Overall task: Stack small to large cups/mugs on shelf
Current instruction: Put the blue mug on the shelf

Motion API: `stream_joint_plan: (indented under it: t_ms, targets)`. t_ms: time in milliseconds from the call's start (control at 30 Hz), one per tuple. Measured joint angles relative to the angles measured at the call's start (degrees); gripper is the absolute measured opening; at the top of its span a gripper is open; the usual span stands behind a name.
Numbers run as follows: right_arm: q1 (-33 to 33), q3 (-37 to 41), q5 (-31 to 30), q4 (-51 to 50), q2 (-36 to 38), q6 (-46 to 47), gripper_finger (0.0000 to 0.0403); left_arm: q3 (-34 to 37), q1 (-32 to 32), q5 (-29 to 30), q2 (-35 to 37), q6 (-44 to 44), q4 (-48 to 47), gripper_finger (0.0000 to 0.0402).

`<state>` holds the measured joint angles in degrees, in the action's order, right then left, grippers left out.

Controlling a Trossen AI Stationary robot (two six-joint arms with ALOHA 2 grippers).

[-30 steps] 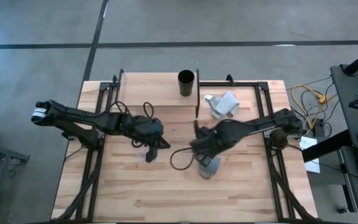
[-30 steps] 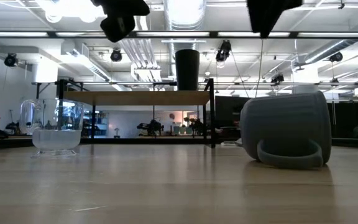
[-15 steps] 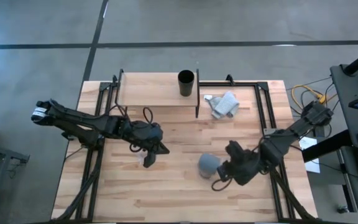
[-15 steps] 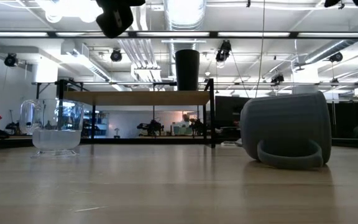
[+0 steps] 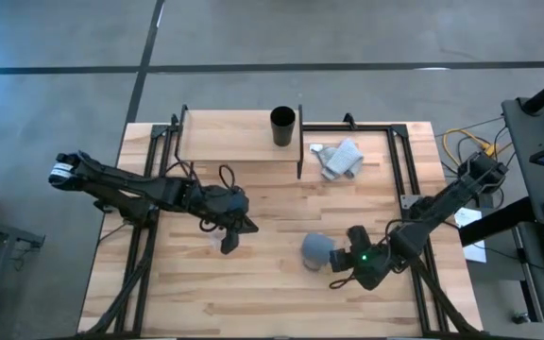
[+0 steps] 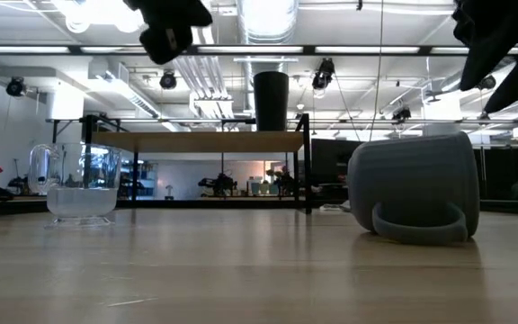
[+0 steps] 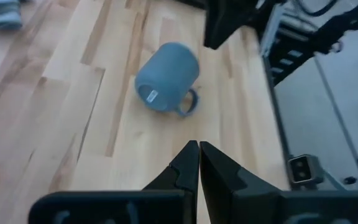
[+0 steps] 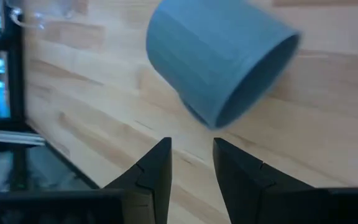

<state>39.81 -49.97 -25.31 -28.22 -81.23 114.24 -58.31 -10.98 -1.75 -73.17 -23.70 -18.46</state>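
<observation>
Blue-grey mug (image 5: 316, 249) lies on its side, at 9 o'clock of the right gripper (image 5: 344, 268) — nearer arm, fingers slightly apart, empty. Left gripper (image 5: 229, 240) closed, empty, over the glass cup (image 6: 82, 184).

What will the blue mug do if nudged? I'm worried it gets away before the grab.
The mug lies on its side on the table, so it may roll, though its handle should stop it. It looks rigid and smooth, perhaps slippery.

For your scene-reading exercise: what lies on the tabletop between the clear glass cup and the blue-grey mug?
Nothing: in the low view the stretch between the clear glass cup and the blue-grey mug is bare wood. The high view agrees.
</observation>
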Motion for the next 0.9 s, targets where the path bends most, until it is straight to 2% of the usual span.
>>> stream_joint_plan:
  t_ms: [233,467,900]
  targets:
    - [0.0,3.8,-0.4,1.9,-1.3,5.2,0.0107,0.7,0.1,2.3,-5.9,-3.0,4.9,0.0]
    - [-0.1,3.7,-2.2,2.3,-1.3,5.3,0.01,0.7,0.2,2.1,-14.4,-4.9,17.4,0.0]
    - [-0.1,3.7,-3.4,2.4,-1.3,5.3,0.0098,-0.4,1.3,1.8,-30.0,-8.5,29.8,0.0]
